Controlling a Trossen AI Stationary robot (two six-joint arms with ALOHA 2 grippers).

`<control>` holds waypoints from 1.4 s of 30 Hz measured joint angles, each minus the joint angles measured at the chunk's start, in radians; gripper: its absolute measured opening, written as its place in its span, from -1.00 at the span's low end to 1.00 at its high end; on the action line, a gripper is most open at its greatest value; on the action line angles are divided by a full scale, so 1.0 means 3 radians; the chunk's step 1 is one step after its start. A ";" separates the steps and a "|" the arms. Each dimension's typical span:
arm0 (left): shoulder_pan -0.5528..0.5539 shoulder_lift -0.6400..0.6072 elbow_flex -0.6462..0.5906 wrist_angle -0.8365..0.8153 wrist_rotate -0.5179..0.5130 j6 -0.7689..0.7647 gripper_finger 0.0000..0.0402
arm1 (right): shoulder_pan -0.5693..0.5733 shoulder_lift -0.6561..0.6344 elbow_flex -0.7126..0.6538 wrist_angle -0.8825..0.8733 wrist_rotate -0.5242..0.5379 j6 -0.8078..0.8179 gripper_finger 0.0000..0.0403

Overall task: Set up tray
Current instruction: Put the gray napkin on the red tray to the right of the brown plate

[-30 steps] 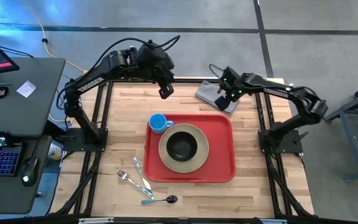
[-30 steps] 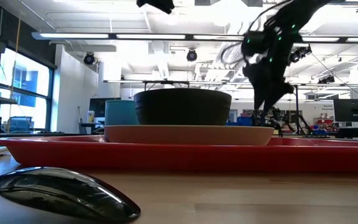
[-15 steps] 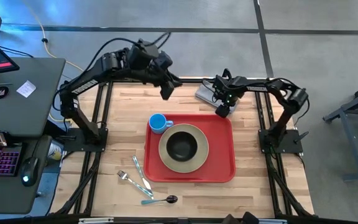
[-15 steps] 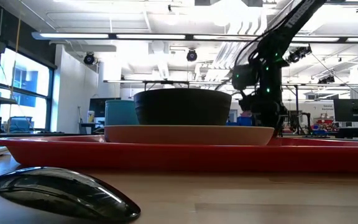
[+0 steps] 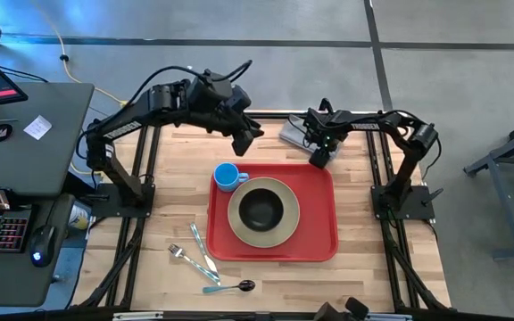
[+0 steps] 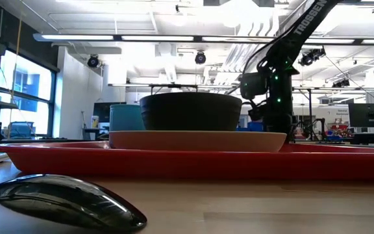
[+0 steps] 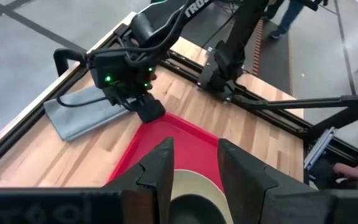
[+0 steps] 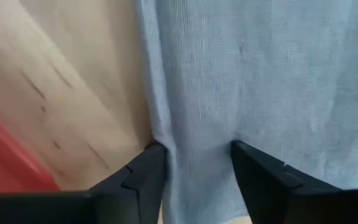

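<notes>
Right gripper down on grey cloth at far edge of red tray; left gripper aloft, waiting.

Tray sits mid-table on the wooden table, carrying a beige plate with a dark bowl on it and a blue cup at the tray's far-left corner. Right wrist view: fingers parted, straddling a fold of the cloth at its edge, pads touching fabric, not closed; a sliver of tray beside. Left wrist view: left fingers spread apart, nothing between them, pointing over the plate toward the right arm. Fork, knife and spoon lie on the wood around the tray's near-left corner, off it. Low view: plate and bowl above the tray rim, spoon bowl near the lens.
</notes>
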 joint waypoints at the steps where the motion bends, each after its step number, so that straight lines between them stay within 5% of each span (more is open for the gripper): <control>1: -0.0019 0.0000 -0.0001 -0.0001 -0.0011 -0.0027 -0.22 | -0.0002 0.0006 0.0000 0.0039 0.0008 -0.0013 -0.20; 12: -0.0103 0.0000 0.0000 -0.0020 -0.0012 -0.0134 -0.22 | -0.0086 0.0028 0.0000 0.0188 -0.0094 -0.0077 -0.94; 21: -0.0101 0.0000 -0.0001 -0.0024 -0.0014 -0.0036 -0.22 | -0.0250 -0.0388 -0.0020 -0.0082 -0.0854 0.0153 -0.96; 30: -0.0100 0.0000 0.0000 -0.0008 -0.0062 0.0276 -0.22 | -0.0289 -0.1330 -0.0011 -0.0653 -0.1084 0.1002 -0.98; 42: -0.0097 0.0000 0.0000 -0.0009 -0.0011 0.0817 -0.22 | 0.0677 -0.1838 -0.0011 -0.1332 -0.1232 0.2514 -0.99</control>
